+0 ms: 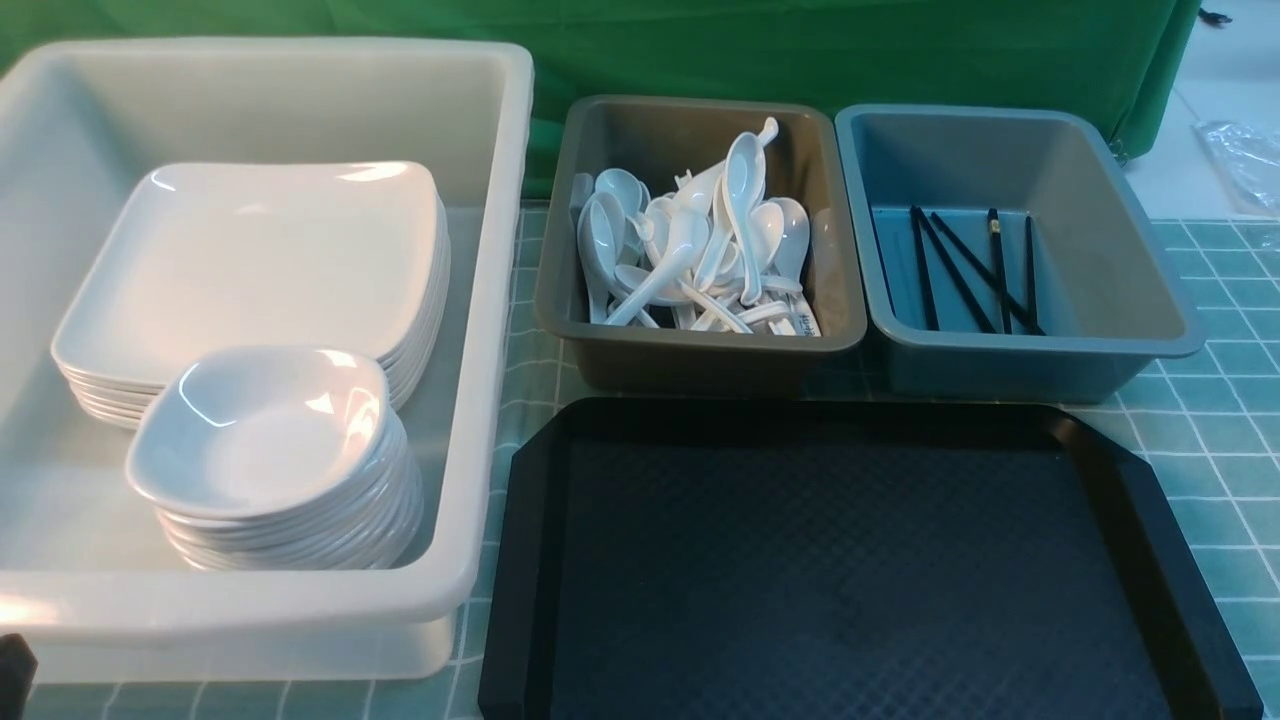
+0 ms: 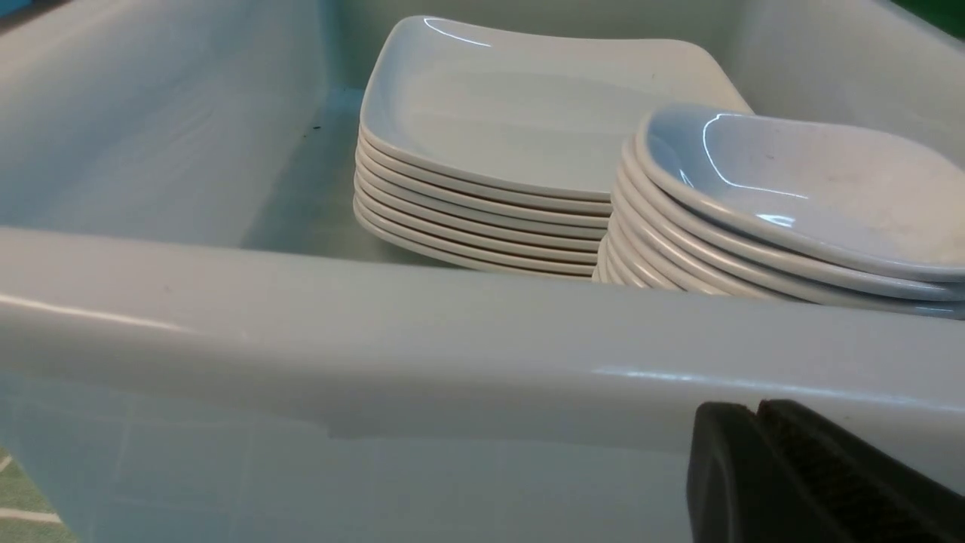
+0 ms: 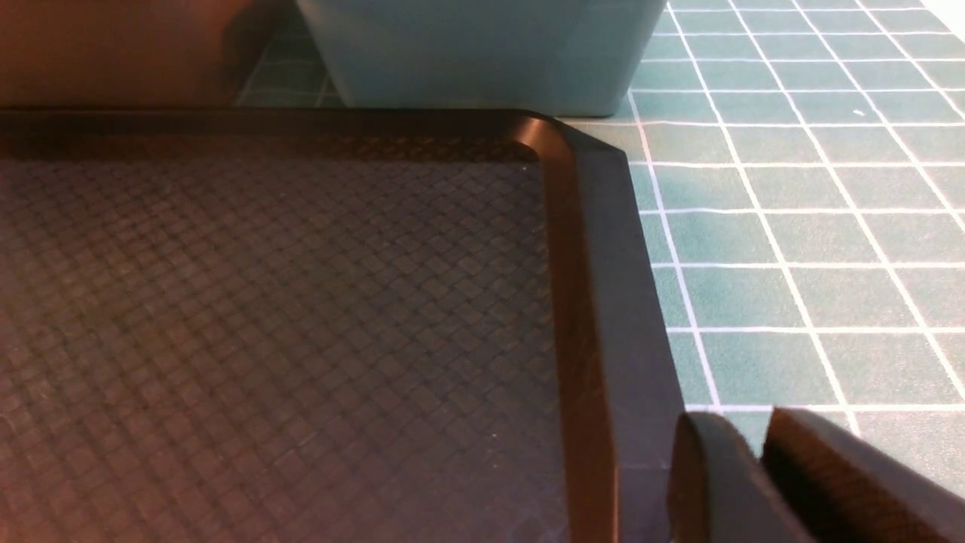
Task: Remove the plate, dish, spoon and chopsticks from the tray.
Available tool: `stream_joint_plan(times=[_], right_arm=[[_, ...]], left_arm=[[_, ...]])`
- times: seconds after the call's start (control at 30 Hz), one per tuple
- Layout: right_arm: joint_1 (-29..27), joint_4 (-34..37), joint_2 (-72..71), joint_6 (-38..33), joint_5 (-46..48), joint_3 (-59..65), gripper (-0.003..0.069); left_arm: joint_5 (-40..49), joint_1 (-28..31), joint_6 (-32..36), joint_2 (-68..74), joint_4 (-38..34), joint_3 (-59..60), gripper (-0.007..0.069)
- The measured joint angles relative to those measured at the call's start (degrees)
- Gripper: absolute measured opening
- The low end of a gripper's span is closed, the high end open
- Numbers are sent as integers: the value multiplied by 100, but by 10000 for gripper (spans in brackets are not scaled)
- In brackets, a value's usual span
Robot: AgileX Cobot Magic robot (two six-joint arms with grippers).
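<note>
Tray [image 1: 850,560] fills the lower centre-right of the front view, black, clipped corners, textured floor bare. Plates [image 1: 255,265] and dishes [image 1: 265,430] are stacked in the white tub [image 1: 480,330] at left, spoons [image 1: 700,250] in the grey tub top centre, chopsticks [image 1: 965,270] in the blue tub at upper right. Clearing looks done.

Left wrist view: left gripper [image 2: 758,471] at lower right, pressed shut, empty, outside the tub wall.

Right wrist view: right gripper [image 3: 761,483] at lower right, narrow gap between the jaws, holding nothing, beside the tray rim.
</note>
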Motion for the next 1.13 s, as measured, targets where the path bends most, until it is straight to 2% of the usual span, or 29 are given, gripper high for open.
stream_joint_plan(times=[1.13], right_arm=[[0, 0, 0, 0, 0, 0, 237]], left_arm=[[0, 0, 12, 0, 0, 0, 13]])
